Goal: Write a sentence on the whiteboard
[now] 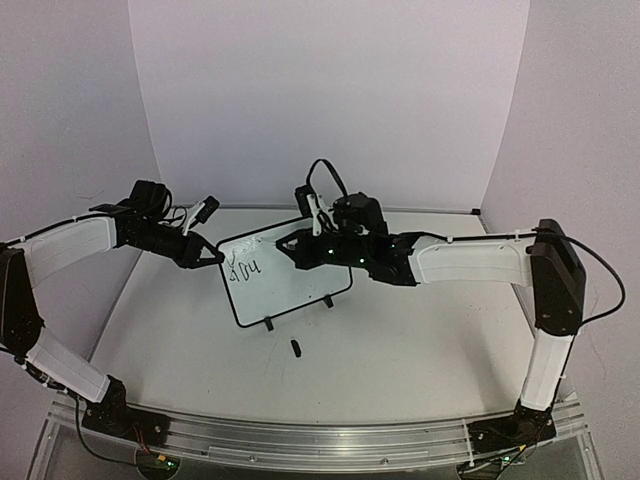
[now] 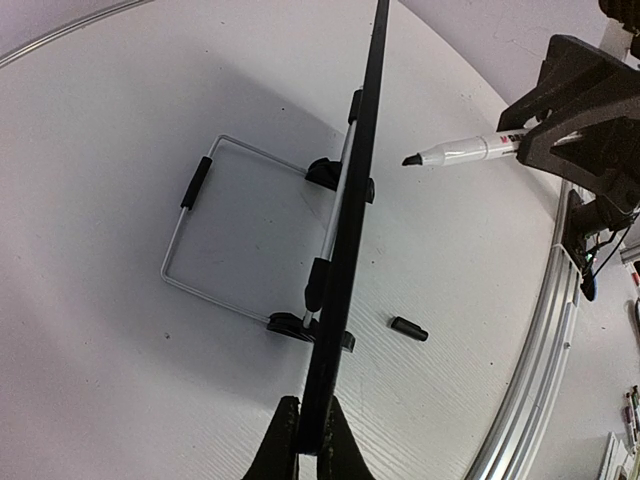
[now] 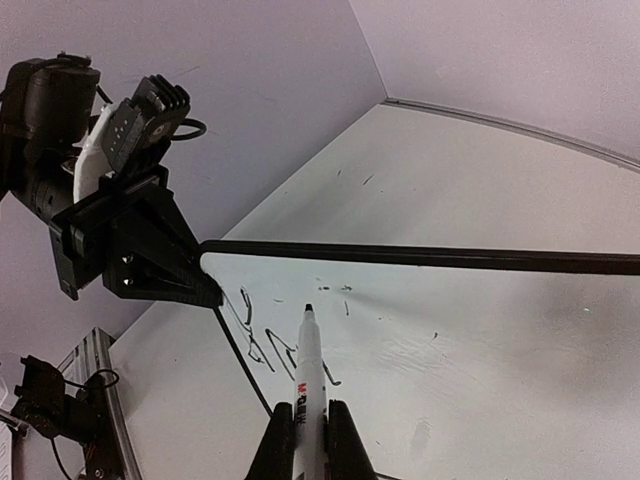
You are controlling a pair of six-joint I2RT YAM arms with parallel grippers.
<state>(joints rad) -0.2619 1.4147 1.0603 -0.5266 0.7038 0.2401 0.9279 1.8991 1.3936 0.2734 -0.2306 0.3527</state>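
- At the whiteboard (image 1: 285, 275)'s written face, the marker (image 3: 308, 375) nib hangs just off the surface. The left wrist view shows a sliver of gap btwn nib and board, so we judge no contact rn.
- Our right gripper (image 3: 305, 432) is clamped on the marker barrel, nib pointing fwd out of the fingers, roughly square to the board face w/ a slight slant.
- Our left gripper (image 2: 308, 440) is pinched tight on the board's black frame, at the end farthest from the right arm. The board stands upright on its wire stand (image 2: 195, 245) on the table (image 1: 420, 340).
- Of the sentence (image 1: 245, 270) we see only a few dark strokes, approx one word, crowded at the board end next to the left gripper. We can't read them for sure.
- Key relation: the board's long axis runs from the left gripper's pinch across toward the right arm, and the blank face lies on the right-arm side of the strokes. We reckon the nib must close the small gap, then travel along that axis away from the pinch.
- Pose: the right arm reaches across in front of the board, wrist about level; the left arm stretches in from the board's other end, bracing it. Only the right arm is placed to write.
- Loose marker cap (image 1: 296, 347) lies on the table near the board's feet, on the written-face side, touching neither.
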